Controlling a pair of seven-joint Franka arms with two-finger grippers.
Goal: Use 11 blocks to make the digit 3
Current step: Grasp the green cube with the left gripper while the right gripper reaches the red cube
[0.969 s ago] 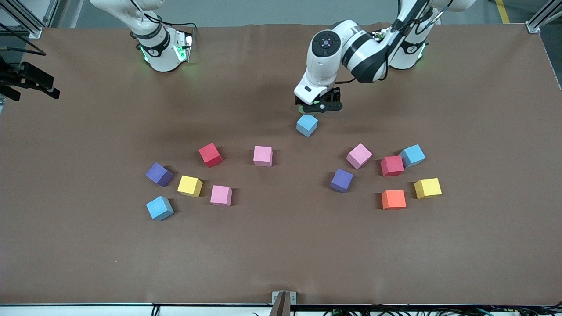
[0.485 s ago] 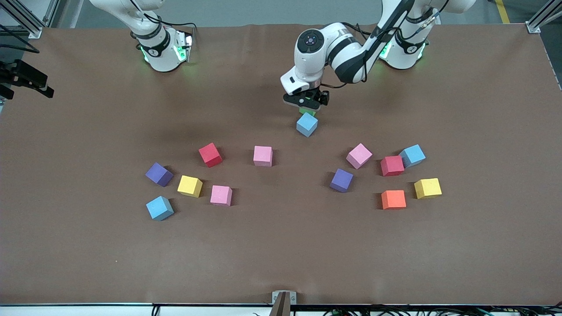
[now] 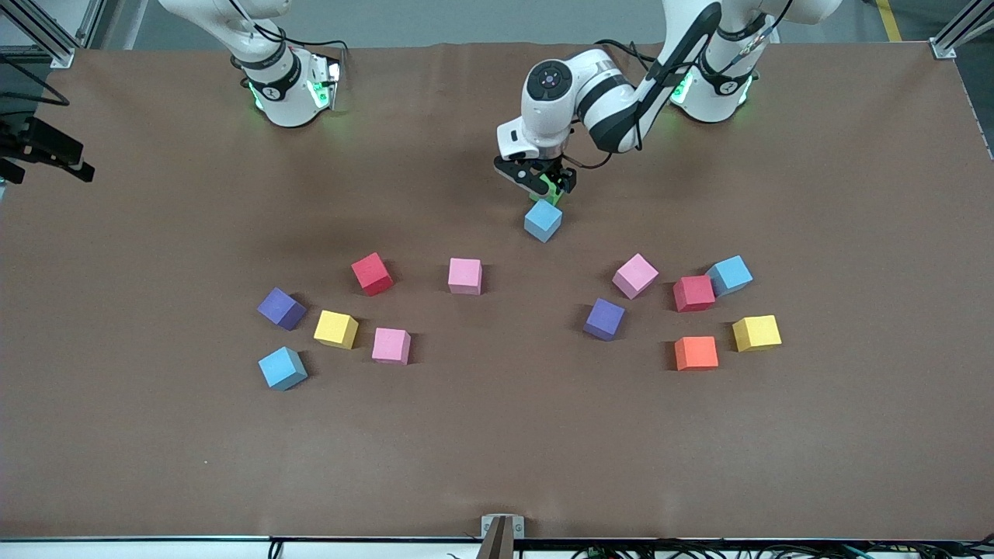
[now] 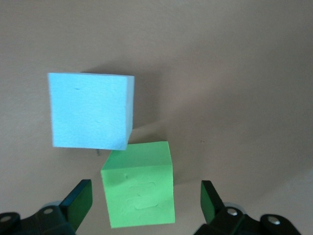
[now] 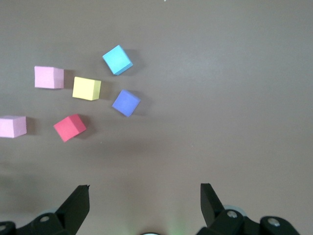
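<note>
Now | L pincer (image 4: 142, 205) wide open, astride green block (image 4: 139, 191), not gripping | green touches blue block (image 4: 90, 110) on surface, farther from cam | R pincer (image 5: 144, 205) open, empty, moving

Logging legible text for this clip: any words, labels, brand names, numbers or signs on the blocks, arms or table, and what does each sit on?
No readable text anywhere.
Green block: a faint pressed mark on its top face, not legible as letters.
Blue block beside it: plain.
Other blocks on the table: plain coloured faces.
Arm bases: small dark round marks, too small to read.
</note>
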